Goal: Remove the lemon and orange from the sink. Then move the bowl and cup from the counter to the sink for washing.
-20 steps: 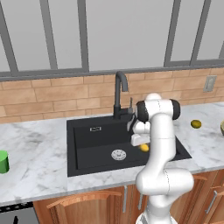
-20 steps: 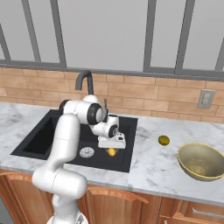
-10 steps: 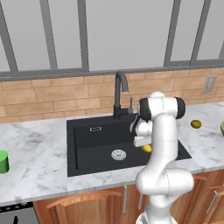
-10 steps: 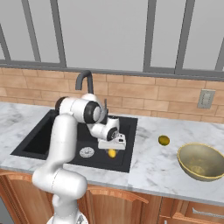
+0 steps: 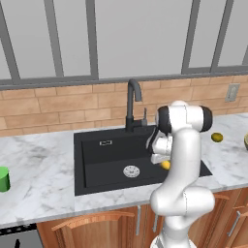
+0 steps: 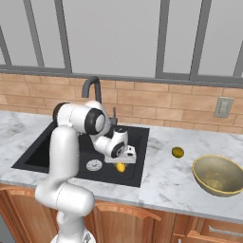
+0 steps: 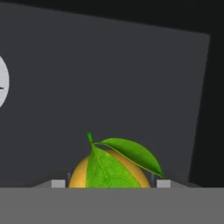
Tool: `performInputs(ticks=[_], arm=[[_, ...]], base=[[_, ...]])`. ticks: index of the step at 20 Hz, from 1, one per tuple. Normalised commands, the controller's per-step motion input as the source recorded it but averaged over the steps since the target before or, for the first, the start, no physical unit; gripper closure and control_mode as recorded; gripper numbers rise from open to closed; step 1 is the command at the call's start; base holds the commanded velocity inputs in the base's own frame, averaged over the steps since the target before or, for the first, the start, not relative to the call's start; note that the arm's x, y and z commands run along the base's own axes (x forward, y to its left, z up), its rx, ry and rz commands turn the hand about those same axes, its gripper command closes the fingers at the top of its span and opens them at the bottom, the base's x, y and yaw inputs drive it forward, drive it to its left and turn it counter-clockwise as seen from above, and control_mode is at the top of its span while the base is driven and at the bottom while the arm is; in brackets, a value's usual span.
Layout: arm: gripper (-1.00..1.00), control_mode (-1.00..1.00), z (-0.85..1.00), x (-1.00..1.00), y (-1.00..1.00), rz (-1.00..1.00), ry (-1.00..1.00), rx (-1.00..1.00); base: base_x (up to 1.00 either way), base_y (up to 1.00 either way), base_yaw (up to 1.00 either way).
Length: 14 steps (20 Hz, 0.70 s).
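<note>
Down in the sink (image 5: pixel 97 160), near its right wall, the orange (image 7: pixel 109 171) with its green leaf (image 7: pixel 124 153) lies directly ahead of the gripper (image 7: pixel 107 183), between the pale fingertips (image 7: pixel 58 183); they are closed on its sides, holding it.

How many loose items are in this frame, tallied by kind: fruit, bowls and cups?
Fruit: 2, the dull orange-yellow leafy orange on the floor of the black rectangular sink, and the small dark olive-yellow lemon on the marble counter.
Bowls: 1, the wide golden-tan bowl.
Cups: 1, the small bright green cup.
Total: 4.
</note>
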Motion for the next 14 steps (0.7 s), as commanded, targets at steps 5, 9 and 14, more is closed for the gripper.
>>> performInputs(ticks=[5, 9, 14], arm=[[1.0, -1.0, 0.43, -0.09, -0.01, 0.0, 0.0, 0.0], [1.0, -1.0, 0.44, -0.11, -0.03, 0.0, 0.0, 0.0], [1.0, -1.0, 0.46, -0.16, -0.03, 0.0, -0.01, 0.0]], base=[[0.0, 0.0, 0.0], [0.0, 0.0, 0.0], [0.0, 0.0, 0.0]])
